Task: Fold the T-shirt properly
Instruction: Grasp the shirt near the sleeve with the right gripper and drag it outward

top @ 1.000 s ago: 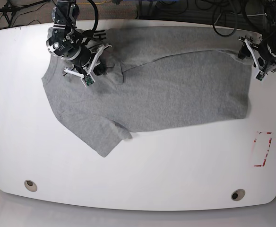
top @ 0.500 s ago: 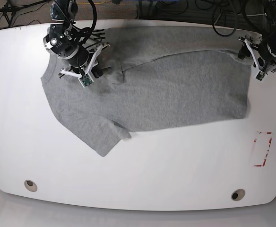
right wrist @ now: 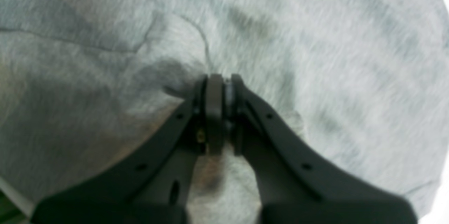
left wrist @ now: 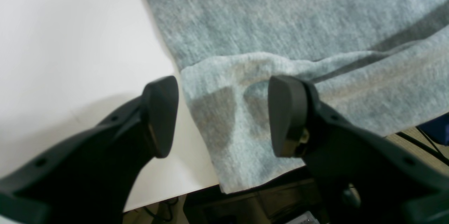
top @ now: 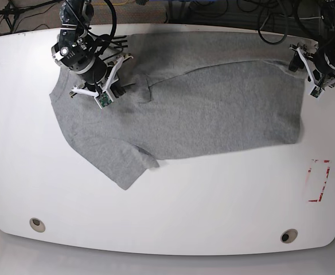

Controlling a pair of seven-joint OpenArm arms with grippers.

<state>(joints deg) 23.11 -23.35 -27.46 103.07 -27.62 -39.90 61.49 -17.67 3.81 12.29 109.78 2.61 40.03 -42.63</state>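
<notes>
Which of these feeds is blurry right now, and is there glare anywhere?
Right wrist view: soft, T-shirt weave smeared. Left wrist view: sharper, gripper shadow on the table. Base view: crisp, table edges bowed by the lens, no strong glare.

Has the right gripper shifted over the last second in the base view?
Yes. The right gripper, shut on the T-shirt, has drifted slightly toward the table's left edge, dragging the pinched cloth along.

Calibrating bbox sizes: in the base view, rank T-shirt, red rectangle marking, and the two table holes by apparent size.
1. T-shirt
2. Red rectangle marking
3. Left table hole and right table hole: look alike, no ranking.
</notes>
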